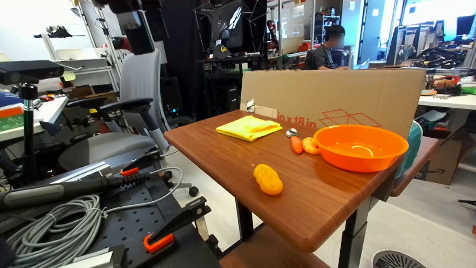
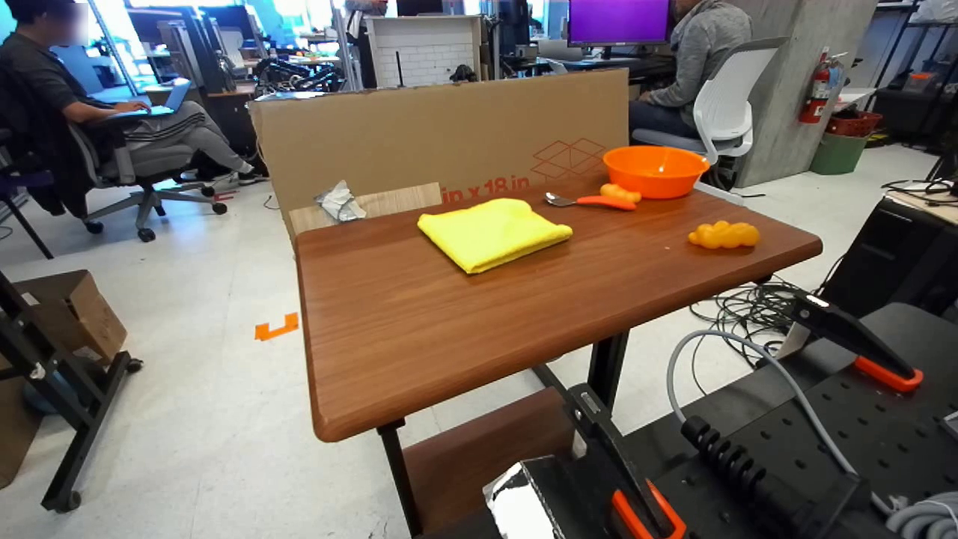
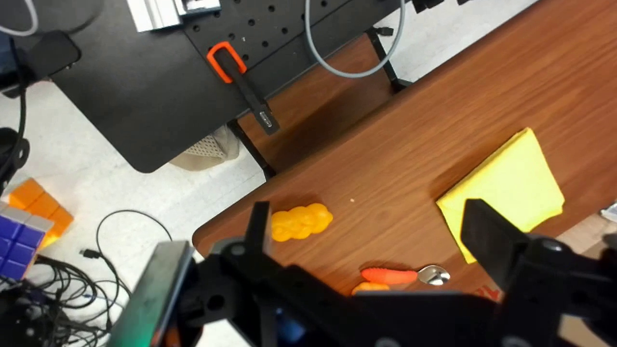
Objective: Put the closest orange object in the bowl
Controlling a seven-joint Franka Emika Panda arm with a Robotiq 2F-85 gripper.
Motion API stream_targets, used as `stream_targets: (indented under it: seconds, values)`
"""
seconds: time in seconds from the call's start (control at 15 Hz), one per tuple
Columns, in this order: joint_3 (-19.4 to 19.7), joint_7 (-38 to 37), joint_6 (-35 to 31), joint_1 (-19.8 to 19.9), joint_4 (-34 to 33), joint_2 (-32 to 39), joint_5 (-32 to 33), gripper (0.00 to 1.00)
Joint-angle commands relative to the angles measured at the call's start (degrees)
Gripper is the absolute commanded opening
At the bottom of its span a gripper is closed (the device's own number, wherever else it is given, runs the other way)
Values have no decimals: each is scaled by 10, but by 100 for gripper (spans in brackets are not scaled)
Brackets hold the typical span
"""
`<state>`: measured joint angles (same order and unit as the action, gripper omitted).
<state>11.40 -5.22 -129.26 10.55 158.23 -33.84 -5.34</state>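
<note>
An orange-yellow lumpy object (image 1: 268, 179) lies on the brown table near its edge, apart from other things. It also shows in an exterior view (image 2: 724, 235) and in the wrist view (image 3: 302, 221), partly behind a finger. An orange bowl (image 1: 357, 162) stands at the table's far side, also in an exterior view (image 2: 658, 186); it does not show in the wrist view. A smaller orange object (image 1: 310, 146) sits against or beside the bowl, next to an orange-handled spoon (image 1: 296, 144). My gripper (image 3: 368, 212) is open and empty, high above the table.
A folded yellow cloth (image 1: 249, 128) lies on the table (image 2: 374, 314). A cardboard panel (image 1: 334, 93) stands upright along the far edge. A teal object (image 1: 411, 149) is behind the bowl. A black platform (image 3: 159, 96) with clamps (image 1: 160, 242) and grey cable stands beside the table.
</note>
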Motion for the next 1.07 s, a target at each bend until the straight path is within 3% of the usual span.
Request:
stream_targets:
  seconds: [0.0,0.27,0.67,0.8,1.0]
  values:
    - [-9,-66,-34,4,-33,57,-61,100]
    - [-22,-140,-115,16,-52,106,-82,100]
    - [-76,-289,-257,66,-69,200,-16,100]
    - [-94,-349,-265,86,-79,233,27,100]
    - [-89,-418,-248,85,-102,287,81,100]
